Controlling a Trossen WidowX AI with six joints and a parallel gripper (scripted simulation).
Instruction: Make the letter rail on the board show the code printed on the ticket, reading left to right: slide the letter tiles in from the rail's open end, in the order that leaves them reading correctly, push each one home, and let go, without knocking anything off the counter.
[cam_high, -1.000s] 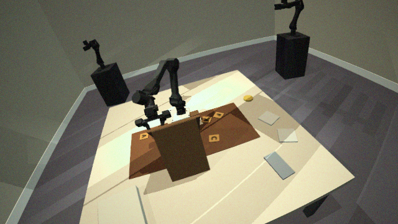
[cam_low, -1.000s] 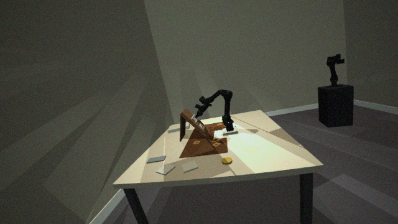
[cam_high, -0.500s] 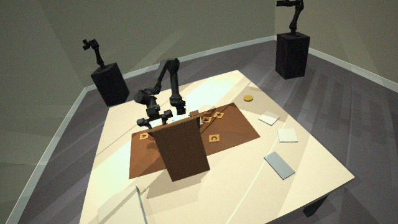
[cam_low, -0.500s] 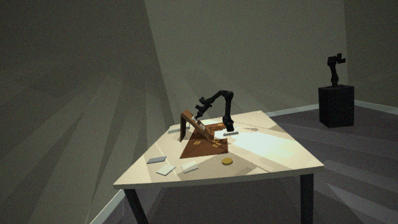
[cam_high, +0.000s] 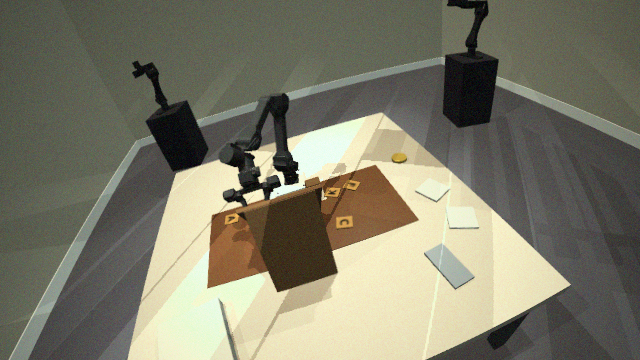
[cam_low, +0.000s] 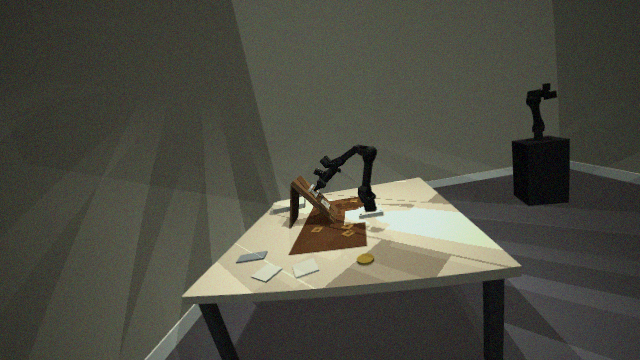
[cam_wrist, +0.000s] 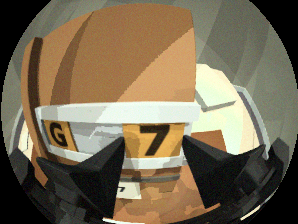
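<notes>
The tilted wooden board (cam_high: 295, 240) (cam_wrist: 135, 55) carries a pale letter rail (cam_wrist: 117, 112). A G tile (cam_wrist: 59, 135) sits at the rail's left end. My gripper (cam_high: 257, 199) (cam_low: 317, 188) (cam_wrist: 154, 140) is shut on an orange 7 tile (cam_wrist: 154, 132), which is upright between the rail's lips near its right end. A gap of bare rail separates the two tiles. The ticket (cam_wrist: 131, 190) shows below the rail, its code mostly hidden by the left finger. Loose tiles lie flat: a C tile (cam_high: 344, 222), an A-like tile (cam_high: 231, 218), an X- or K-like tile (cam_high: 332, 192) and one unreadable tile (cam_high: 352, 185).
A brown mat (cam_high: 380, 205) (cam_low: 325, 245) lies under the board and loose tiles. A yellow disc (cam_high: 399, 158) (cam_low: 365, 259), two pale squares (cam_high: 432, 190) (cam_high: 462, 217) and a grey slab (cam_high: 449, 266) (cam_low: 252, 257) lie beyond the mat. A large pale panel lies near the counter edge.
</notes>
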